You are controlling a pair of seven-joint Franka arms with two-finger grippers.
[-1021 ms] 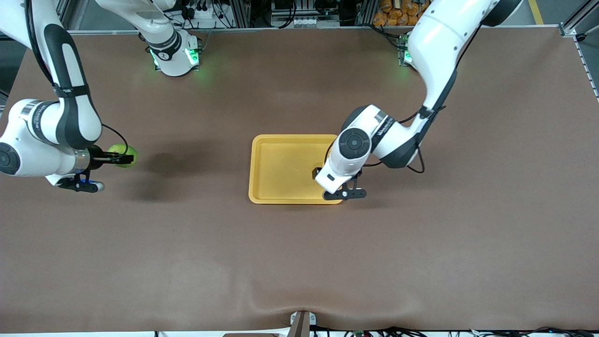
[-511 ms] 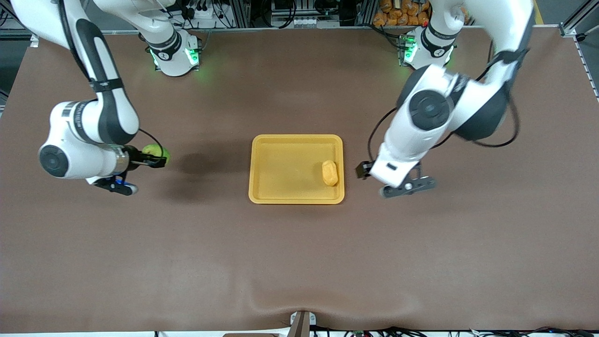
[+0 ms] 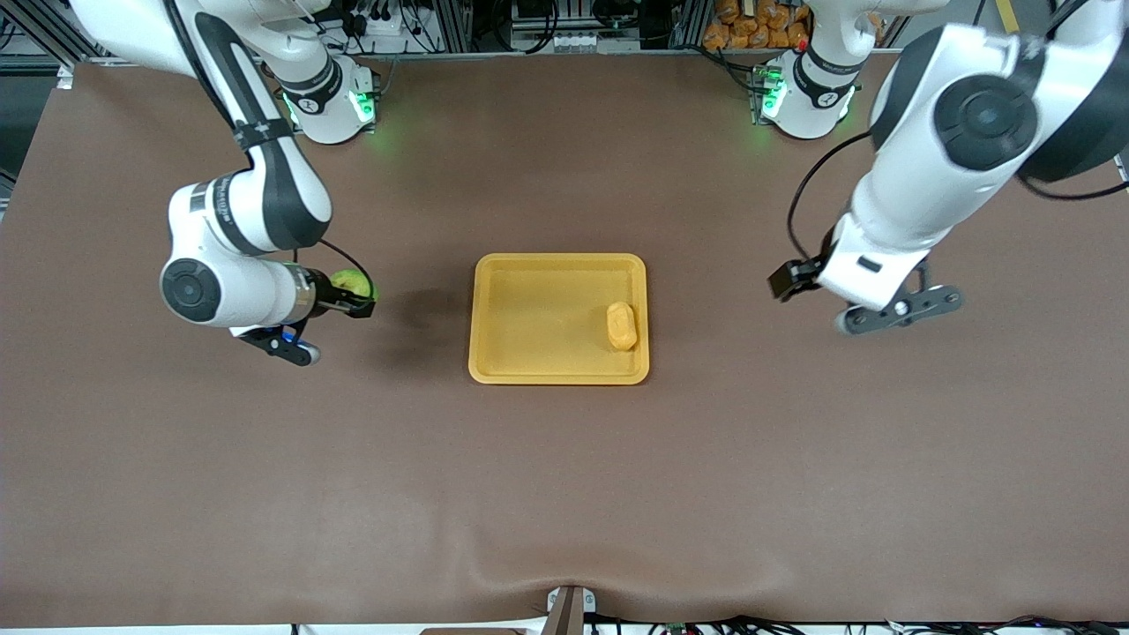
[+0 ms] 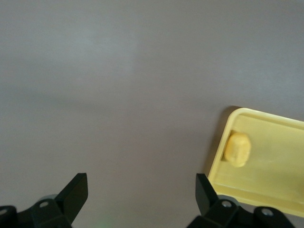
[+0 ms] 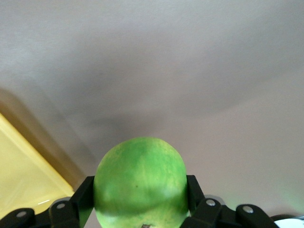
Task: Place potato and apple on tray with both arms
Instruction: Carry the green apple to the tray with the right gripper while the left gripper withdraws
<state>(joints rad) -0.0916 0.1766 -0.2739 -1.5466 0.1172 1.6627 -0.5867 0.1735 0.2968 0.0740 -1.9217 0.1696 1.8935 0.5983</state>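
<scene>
The yellow-orange potato point(image 3: 622, 325) lies in the yellow tray point(image 3: 529, 317), at the tray's end toward the left arm; it also shows in the left wrist view point(image 4: 237, 148) with the tray point(image 4: 270, 175). My left gripper point(image 3: 798, 280) is open and empty, up over bare table toward the left arm's end, its jaws wide apart in the left wrist view point(image 4: 141, 190). My right gripper point(image 3: 357, 302) is shut on the green apple point(image 3: 352, 282), held over the table beside the tray toward the right arm's end. In the right wrist view the apple point(image 5: 141, 183) fills the jaws and the tray's corner point(image 5: 21, 175) is close.
The brown table mat point(image 3: 564, 476) spreads wide on all sides of the tray. The arm bases point(image 3: 326, 101) glow green along the table's edge farthest from the front camera.
My left gripper has let go of the potato in the tray and drawn away, up toward the left arm's end. My right gripper has carried the apple closer to the tray.
</scene>
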